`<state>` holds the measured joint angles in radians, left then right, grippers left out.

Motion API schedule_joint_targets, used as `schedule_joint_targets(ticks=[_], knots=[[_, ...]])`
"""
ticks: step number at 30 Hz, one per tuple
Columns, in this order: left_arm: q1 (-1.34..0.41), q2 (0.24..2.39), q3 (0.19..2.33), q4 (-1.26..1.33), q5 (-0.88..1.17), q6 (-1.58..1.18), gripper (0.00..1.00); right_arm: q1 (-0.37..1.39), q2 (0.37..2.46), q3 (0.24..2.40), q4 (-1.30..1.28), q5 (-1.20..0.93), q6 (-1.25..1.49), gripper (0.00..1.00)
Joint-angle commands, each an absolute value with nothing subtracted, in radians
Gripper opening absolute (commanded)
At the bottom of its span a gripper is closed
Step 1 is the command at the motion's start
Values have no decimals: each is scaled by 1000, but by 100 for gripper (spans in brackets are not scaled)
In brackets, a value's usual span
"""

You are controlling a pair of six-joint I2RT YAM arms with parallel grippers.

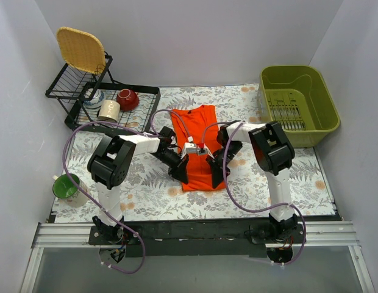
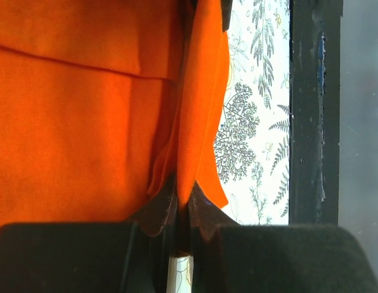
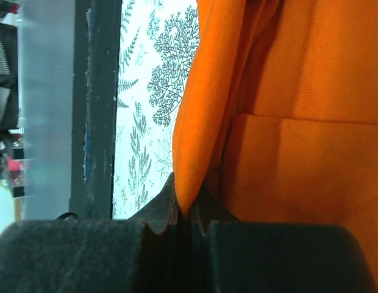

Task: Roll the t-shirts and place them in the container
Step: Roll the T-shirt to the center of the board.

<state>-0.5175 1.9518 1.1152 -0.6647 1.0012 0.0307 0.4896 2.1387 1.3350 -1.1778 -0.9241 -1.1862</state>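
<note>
The t-shirt (image 1: 194, 129), plain orange-red cloth, lies in the middle of the table on a leaf-print tablecloth (image 1: 268, 183). It is folded lengthwise into a narrow strip, with the collar end toward the far wall and the hem end toward the arm bases. Both arms reach inward and meet at the near part of the strip. The left gripper (image 1: 178, 171) sits at its left edge and the right gripper (image 1: 217, 171) at its right edge, the two close together. In the left wrist view the left gripper (image 2: 183, 204) has its jaws pressed together on a raised ridge of orange cloth that stands up from between the dark fingers (image 2: 155, 213). A folded edge crosses the shirt to one side, and the tablecloth and the black base rail (image 2: 311, 110) lie on the other side. The right wrist view mirrors this: the right gripper (image 3: 188, 204) pinches a similar upright ridge of the shirt between closed jaws. Away from the shirt, a black wire dish rack (image 1: 146, 113) at the far left holds a red-brown bowl (image 1: 127, 97) and a cream mug (image 1: 108, 109), and a woven plate (image 1: 81, 49) stands upright at its back. A green mug (image 1: 67, 186) rests at the left edge of the table, and an olive-green basin (image 1: 323, 110) sits at the far right.
</note>
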Motion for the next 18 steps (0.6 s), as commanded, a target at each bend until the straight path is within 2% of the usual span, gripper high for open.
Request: schedule_joint_targets(ticks=[1, 12, 16, 18], knots=[[-514, 1971, 1106, -814, 830, 152, 3, 451, 2215, 1454, -1301, -867, -1266, 1], [-511, 1996, 1176, -925, 824, 227, 9, 428, 2302, 1609, -1307, -882, -1175, 1], [-511, 1996, 1186, -878, 796, 192, 11, 428, 2341, 1625, -1307, -862, -1158, 1], [-506, 1990, 1180, -826, 770, 149, 16, 426, 2359, 1618, -1308, -851, -1157, 1]])
